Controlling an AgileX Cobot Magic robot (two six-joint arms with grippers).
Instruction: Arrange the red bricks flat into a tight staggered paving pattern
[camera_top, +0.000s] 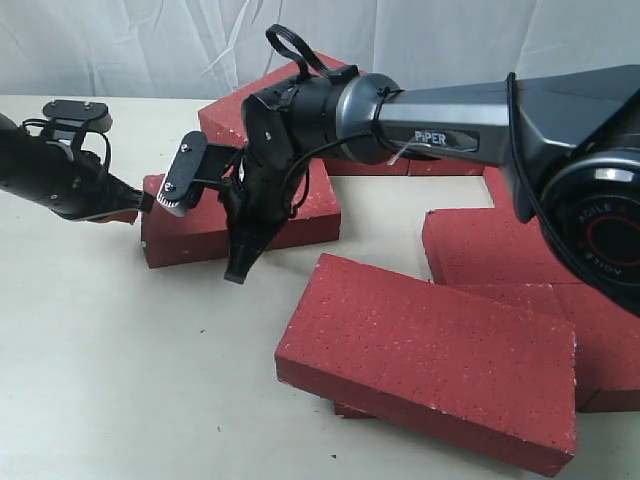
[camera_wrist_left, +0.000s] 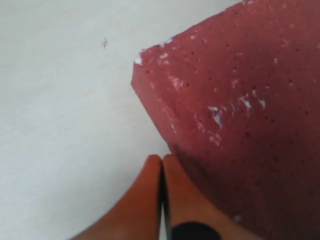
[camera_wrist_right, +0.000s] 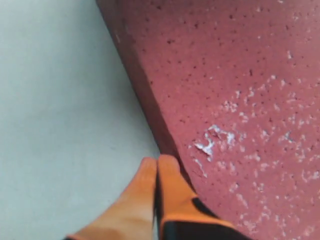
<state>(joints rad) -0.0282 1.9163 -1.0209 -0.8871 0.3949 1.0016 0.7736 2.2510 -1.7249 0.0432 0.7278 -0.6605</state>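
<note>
Several red bricks lie on the pale table (camera_top: 110, 380). One brick (camera_top: 312, 208) lies flat left of centre. My left gripper (camera_top: 141, 203) is shut and empty, its tips at that brick's left end; in the left wrist view the gripper (camera_wrist_left: 162, 159) rests beside the brick's side (camera_wrist_left: 240, 115), just below a chipped corner. My right gripper (camera_top: 238, 270) reaches across from the right, points down and is shut with nothing in it. Its tips (camera_wrist_right: 157, 161) stand against the long front edge of the same brick (camera_wrist_right: 240, 100).
A large brick (camera_top: 430, 360) lies in the foreground, resting partly on another beneath it. More bricks sit at the right (camera_top: 490, 250) and at the back (camera_top: 235, 112). Bare table lies front left. A white cloth hangs behind.
</note>
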